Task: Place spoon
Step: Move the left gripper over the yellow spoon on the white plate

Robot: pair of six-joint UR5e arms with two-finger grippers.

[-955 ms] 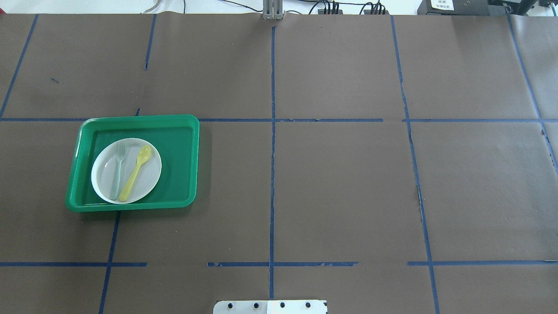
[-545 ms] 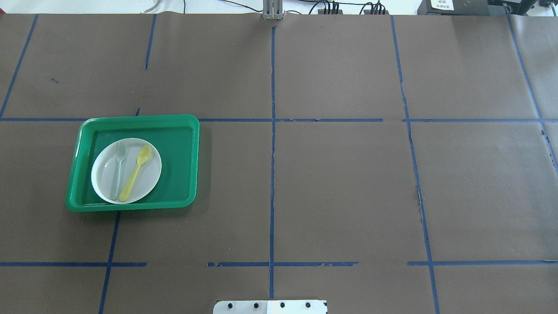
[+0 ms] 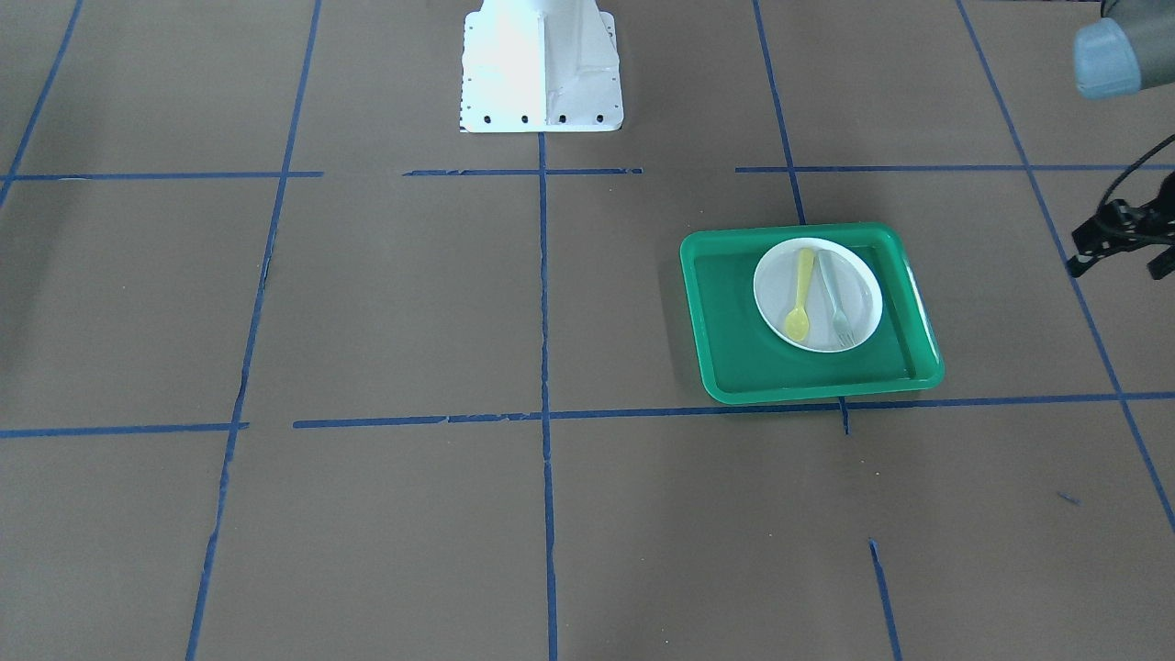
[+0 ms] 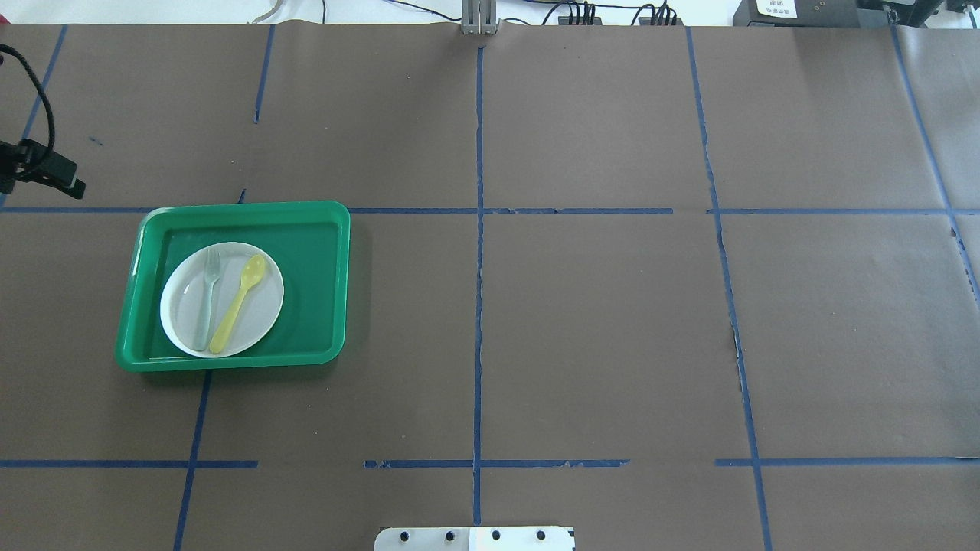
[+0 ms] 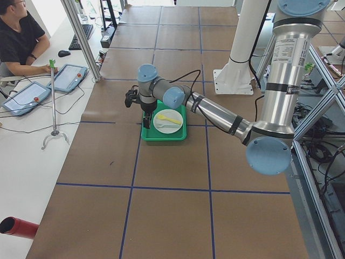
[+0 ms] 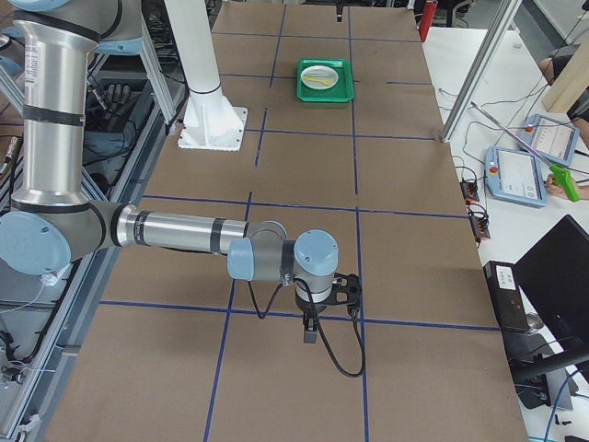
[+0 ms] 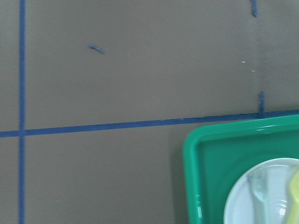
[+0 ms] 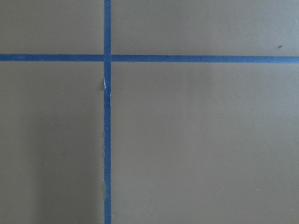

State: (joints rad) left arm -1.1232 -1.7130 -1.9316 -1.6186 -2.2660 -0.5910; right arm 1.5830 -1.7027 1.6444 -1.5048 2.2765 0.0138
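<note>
Table [image 4: 597, 321]: spoon [image 4: 239, 302] on plate [image 4: 184, 317] overhead; right wrist view, just tape [image 8: 107, 140].

A green tray [image 4: 318, 295] was seen on the brown-papered tabletop [image 4: 597, 321], which was divided into squares by blue tape lines [image 4: 478, 306]. A white plate [image 4: 180, 306] was set in the tray's left part, and a pale translucent fork [image 4: 206, 302] was laid on it, tines toward the far edge.

No writing anywhere is clear enough to read.
</note>
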